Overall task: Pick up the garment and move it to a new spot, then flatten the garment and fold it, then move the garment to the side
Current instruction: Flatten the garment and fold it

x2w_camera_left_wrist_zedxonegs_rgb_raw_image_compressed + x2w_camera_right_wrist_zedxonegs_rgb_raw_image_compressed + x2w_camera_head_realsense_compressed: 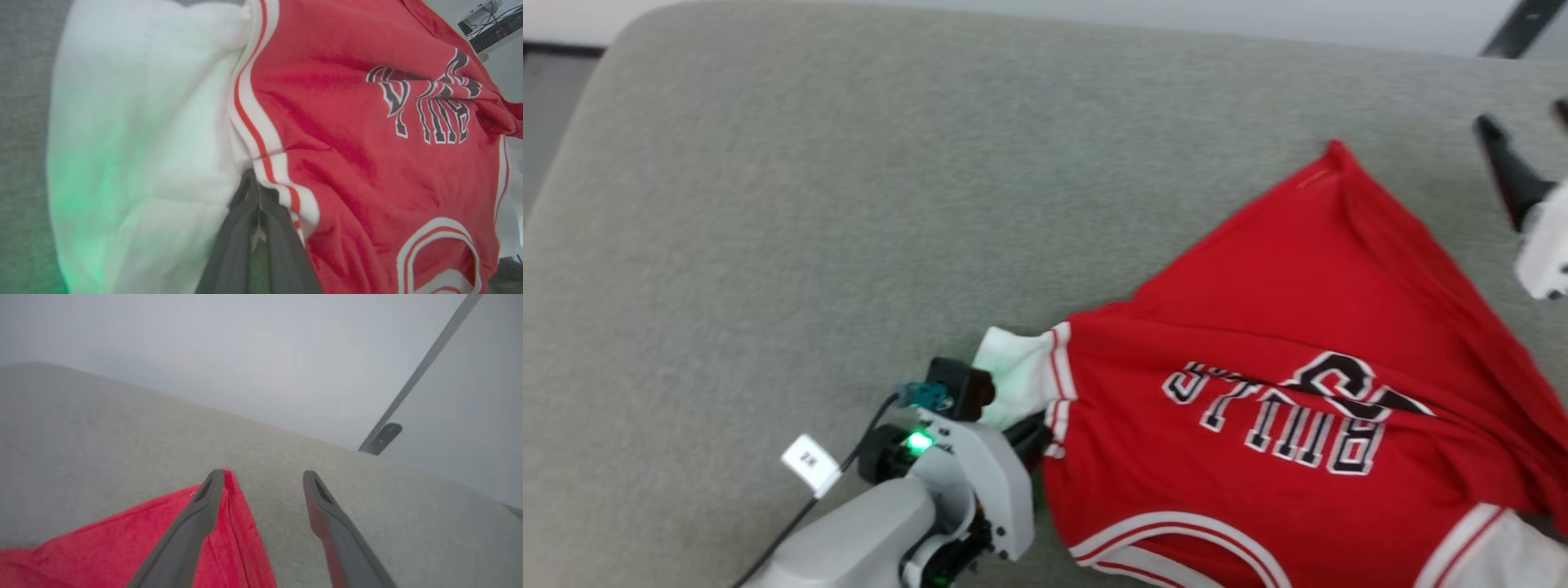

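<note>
My left jaws are pressed together on the garment (1258,327), pinching where its white sleeve (1013,371) meets the red-striped white band. A white tag (809,464) hangs on a cable (870,420) beside them. The garment lies rumpled on the right half of the grey fabric surface (849,204), bright red, with dark white-edged lettering (1307,416) facing up. My right jaws stand spread by its far red corner, perhaps just clear of it. Beyond the surface all is pale, crossed by a dark slanted bar (1523,24).
</note>
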Robot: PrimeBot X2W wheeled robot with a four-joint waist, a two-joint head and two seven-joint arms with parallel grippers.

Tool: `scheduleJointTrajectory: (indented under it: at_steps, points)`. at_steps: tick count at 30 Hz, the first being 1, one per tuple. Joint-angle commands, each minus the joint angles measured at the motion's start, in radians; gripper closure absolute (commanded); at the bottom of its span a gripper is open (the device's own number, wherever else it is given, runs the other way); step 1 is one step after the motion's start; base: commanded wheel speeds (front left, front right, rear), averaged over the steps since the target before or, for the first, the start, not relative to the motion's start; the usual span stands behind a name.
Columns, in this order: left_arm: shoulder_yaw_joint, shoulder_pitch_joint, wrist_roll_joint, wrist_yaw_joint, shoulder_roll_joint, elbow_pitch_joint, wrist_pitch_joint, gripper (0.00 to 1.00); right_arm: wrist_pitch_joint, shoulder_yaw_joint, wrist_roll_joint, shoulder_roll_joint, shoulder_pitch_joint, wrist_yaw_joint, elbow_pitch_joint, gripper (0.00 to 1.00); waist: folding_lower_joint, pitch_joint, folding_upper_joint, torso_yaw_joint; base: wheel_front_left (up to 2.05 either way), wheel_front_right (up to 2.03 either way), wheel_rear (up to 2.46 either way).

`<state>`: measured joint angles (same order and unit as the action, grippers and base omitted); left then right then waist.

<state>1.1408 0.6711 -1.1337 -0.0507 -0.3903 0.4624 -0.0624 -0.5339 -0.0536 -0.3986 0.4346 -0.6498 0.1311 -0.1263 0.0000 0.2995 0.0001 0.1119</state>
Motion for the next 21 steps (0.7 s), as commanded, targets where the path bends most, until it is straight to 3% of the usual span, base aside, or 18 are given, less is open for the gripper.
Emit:
scheduleJointTrajectory:
  at_steps: [1,12,17,21]
  points:
    - [0.012,-0.005,0.004,0.002,0.015,0.016,0.009,1.00,-0.016,-0.020,-0.013,0.001,-0.023,-0.001,-0.020,0.00,0.0000,0.031,-0.0001,0.049,0.00,0.00,0.00]
    - [0.028,0.058,0.019,0.061,0.119,0.109,-0.006,1.00,-0.407,-0.189,-0.077,0.025,-0.340,-0.001,-0.457,0.00,0.0000,0.091,-0.0001,0.166,0.00,0.00,0.00]
    - [0.029,0.075,0.022,0.083,0.149,0.157,-0.018,1.00,-0.522,-0.190,-0.044,0.009,-0.415,-0.001,-0.609,0.00,0.0000,0.113,-0.0001,0.196,0.00,0.00,0.00]
    - [0.032,0.084,0.020,0.097,0.170,0.195,-0.024,1.00,-0.548,-0.176,0.034,0.007,-0.439,-0.001,-0.709,0.00,0.0000,0.123,-0.0001,0.215,0.00,0.00,0.00]
